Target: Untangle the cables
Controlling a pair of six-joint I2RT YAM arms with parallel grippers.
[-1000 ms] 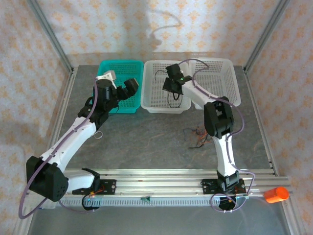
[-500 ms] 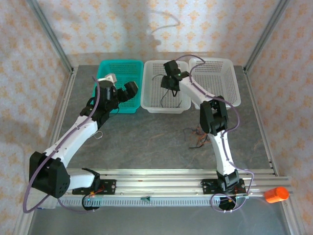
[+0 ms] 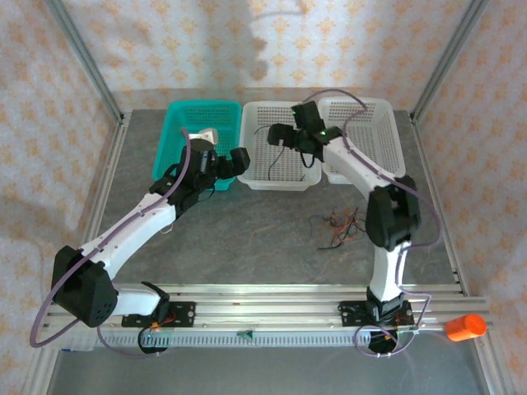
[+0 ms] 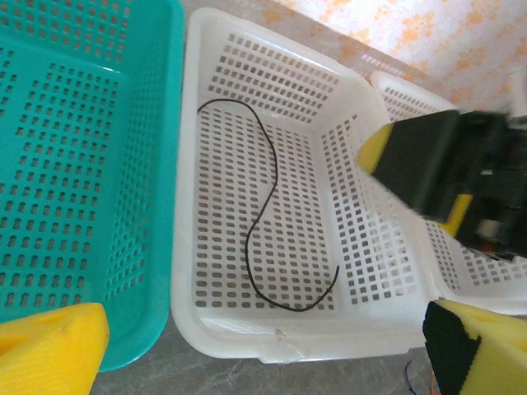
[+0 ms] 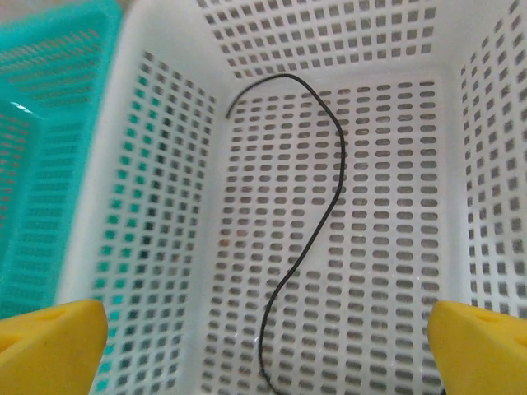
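Tangle of cables point(image 3: 336, 227), thin black and orange-red strands knotted loosely together, lies on the grey worktop point(image 3: 247, 230) on the near side of the baskets, just beside the dark elbow of my right arm. A single black cable point(image 5: 306, 218) lies apart from it on the floor of the middle white basket point(image 3: 276, 184), running in a lazy S from the far left corner toward the near side; from my left wrist the same cable point(image 4: 265, 222) ends in a hook close to the near wall. My right claw point(image 5: 263, 354) hangs over that basket with its yellow pads point(image 5: 49, 346) spread wide, one at each lower corner of my wrist view, and nothing is pinched between them; the cable is well below them and free. From above, this claw point(image 3: 278, 136) sits over the far half of the basket. My left claw point(image 3: 234, 161) hovers at the near right corner of the teal basket point(image 3: 185, 115), facing the white one, and it is also spread wide with nothing in it. A second white basket point(image 3: 370, 132) stands on the right, touching the middle one.
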